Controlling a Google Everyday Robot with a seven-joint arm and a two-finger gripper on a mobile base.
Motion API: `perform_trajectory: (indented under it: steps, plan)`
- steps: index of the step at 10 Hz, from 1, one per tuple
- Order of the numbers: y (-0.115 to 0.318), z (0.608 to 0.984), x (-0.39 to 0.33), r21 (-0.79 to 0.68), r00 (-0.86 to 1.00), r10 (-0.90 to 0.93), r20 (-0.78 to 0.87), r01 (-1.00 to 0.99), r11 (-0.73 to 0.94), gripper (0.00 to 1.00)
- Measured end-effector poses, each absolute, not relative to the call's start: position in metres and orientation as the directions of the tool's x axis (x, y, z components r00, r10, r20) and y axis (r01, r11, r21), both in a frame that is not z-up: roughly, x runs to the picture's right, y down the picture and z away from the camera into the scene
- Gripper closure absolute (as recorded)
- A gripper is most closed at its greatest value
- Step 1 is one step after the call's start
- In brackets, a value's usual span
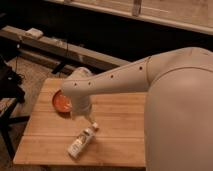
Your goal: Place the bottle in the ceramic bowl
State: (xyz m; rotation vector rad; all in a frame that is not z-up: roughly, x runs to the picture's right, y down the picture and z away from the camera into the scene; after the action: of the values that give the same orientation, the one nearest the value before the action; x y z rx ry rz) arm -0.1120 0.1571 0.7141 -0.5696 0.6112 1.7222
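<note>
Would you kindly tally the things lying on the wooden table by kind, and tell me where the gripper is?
Bottle: 1
Bowl: 1
Total: 2
The gripper hangs over the table, between the bowl and the bottle, close to the bottle's cap end.

Claw (84, 116) hangs low over desk (120, 117), between ceramic bowl (59, 102) and bottle (81, 142). Bowl's right side hidden behind arm (115, 80). Desk's right part covered by robot body (180, 115), itself cut off by right and bottom edges. Bottle label print too small to read.
</note>
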Motion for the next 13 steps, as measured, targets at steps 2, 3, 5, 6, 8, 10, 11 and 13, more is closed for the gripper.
perform_trajectory:
  steps: [2,3,5,6,8,10,11,13]
  plan:
    - [0.157,0.714,-0.112,0.104,-0.218,0.720,-0.659,-0.974,-0.200,0.35]
    - [0.157,0.714,-0.112,0.104,-0.218,0.720,-0.658,-0.974,-0.200,0.35]
    - [0.158,0.715,-0.113,0.076,-0.188,0.731,-0.656,-0.980,-0.183,0.35]
    - [0.157,0.714,-0.116,0.020,-0.132,0.739,-0.661,-0.987,-0.159,0.35]
    - [0.158,0.711,-0.107,-0.208,0.041,0.737,-0.675,-0.969,-0.137,0.35]
    - [0.165,0.709,-0.091,-0.358,0.144,0.726,-0.672,-0.922,-0.148,0.35]
    - [0.174,0.712,-0.085,-0.375,0.164,0.716,-0.679,-0.915,-0.147,0.35]
    - [0.188,0.719,-0.088,-0.365,0.179,0.700,-0.692,-0.923,-0.125,0.35]
